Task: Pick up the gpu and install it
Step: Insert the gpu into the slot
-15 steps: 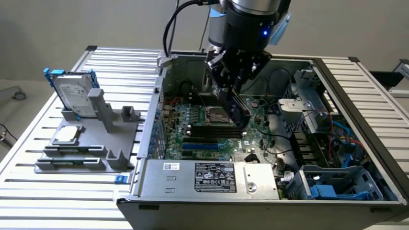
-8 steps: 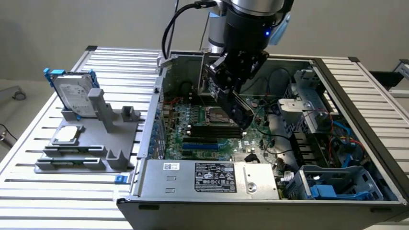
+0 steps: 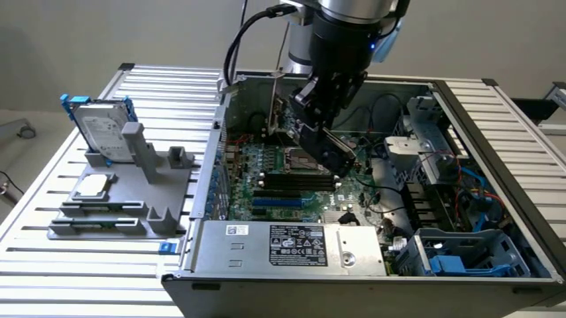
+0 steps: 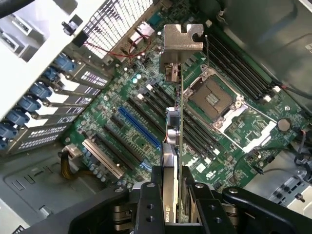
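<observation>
Inside the open case (image 3: 495, 126), over the board (image 3: 292, 202): the hand (image 3: 316, 118) is clamped on the gpu (image 3: 330, 151). Pickup is done. My read is that the card is in the air and not in any slot.

Key geometry: the card's long axis runs across the hand's own axis, out sideways from the fingertips and over the board. It is tilted (not plumb) in the exterior view. The wrist view has it edge-on. 2 black fingers (image 4: 148, 207) pinch the near end of the gpu (image 4: 170, 161). The hand (image 4: 173, 214) is narrow around it, and the bracket (image 4: 182, 44) is at the far end, held up clear of the board.

Position: the gpu hangs roughly over the socket (image 3: 299, 158). The blue slot (image 3: 276, 199) sits off that line, toward the PSU (image 3: 292, 245). In the wrist view the blue slot (image 4: 140, 129) lies to 1 side of the card's edge and the socket (image 4: 214, 97) to the other, with the card touching neither.

Materials:
- **gpu:** thin rigid green PCB with a black rounded shroud on 1 face.
- **bracket:** stamped silver metal with a notched tab at the tip.
- **board:** packed with small caps, long plastic slots and the bare metal socket frame.
- **bench (image 3: 53, 278):** ribbed aluminium slats.
</observation>
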Tool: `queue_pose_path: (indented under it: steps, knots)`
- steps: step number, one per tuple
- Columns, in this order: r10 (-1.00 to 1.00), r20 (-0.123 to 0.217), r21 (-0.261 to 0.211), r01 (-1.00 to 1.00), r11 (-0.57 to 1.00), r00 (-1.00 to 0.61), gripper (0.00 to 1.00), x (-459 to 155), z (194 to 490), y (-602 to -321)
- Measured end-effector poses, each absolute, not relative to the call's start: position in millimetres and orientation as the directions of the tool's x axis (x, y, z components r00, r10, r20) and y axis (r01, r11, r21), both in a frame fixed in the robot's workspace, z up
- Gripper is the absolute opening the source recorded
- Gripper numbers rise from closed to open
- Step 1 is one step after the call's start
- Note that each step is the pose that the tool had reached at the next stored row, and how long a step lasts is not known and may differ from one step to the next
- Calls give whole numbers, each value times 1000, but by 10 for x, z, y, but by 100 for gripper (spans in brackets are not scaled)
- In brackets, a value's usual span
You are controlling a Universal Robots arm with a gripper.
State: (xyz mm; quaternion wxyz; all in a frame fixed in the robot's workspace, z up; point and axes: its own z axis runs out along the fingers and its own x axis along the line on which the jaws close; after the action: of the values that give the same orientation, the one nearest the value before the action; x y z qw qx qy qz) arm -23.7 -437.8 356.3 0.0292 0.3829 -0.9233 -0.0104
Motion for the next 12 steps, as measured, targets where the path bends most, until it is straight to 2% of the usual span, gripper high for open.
queue_pose_path:
  steps: [12]
  knots:
    - [-843, 46, 41, -842, 537, -535, 27, -238, 3533, -4379]
